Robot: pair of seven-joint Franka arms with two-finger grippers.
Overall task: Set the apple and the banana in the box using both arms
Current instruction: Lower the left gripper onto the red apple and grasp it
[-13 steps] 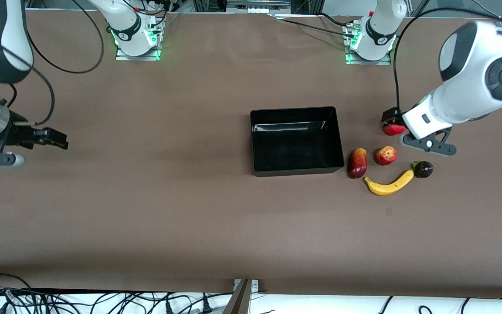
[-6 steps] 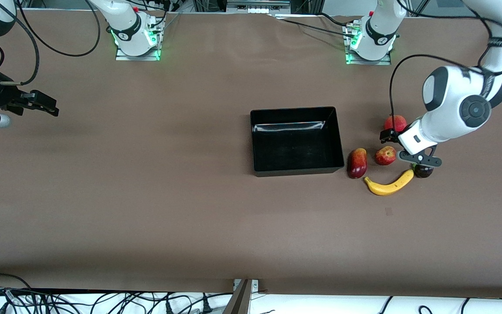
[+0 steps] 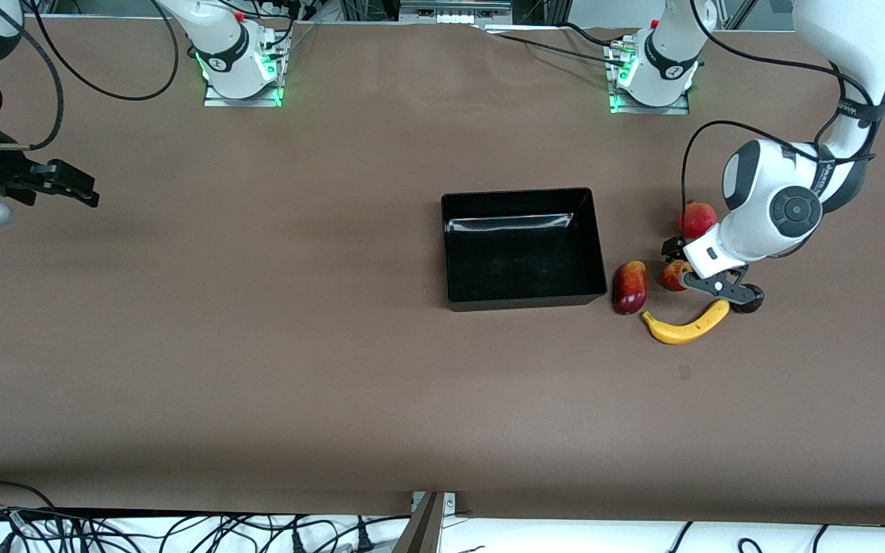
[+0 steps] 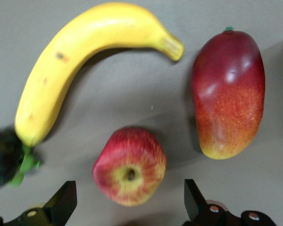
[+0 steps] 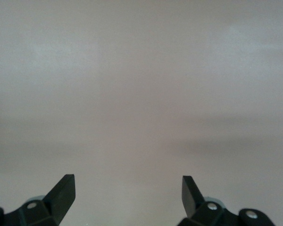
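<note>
L hand lining up on the apple

L hand (image 4: 127, 207) is hovering wide open, empty, straddling the apple (image 4: 129, 165) for a top grab; banana (image 3: 685, 322) and box (image 3: 521, 244) are lying close by on the bench (image 3: 296, 346). R hand (image 3: 66, 184) is waiting open, well apart.

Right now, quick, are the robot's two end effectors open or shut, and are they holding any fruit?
Left end effector: open, empty, right over the apple.
Right end effector: open, empty, waiting over bare table at the right arm's end.
</note>
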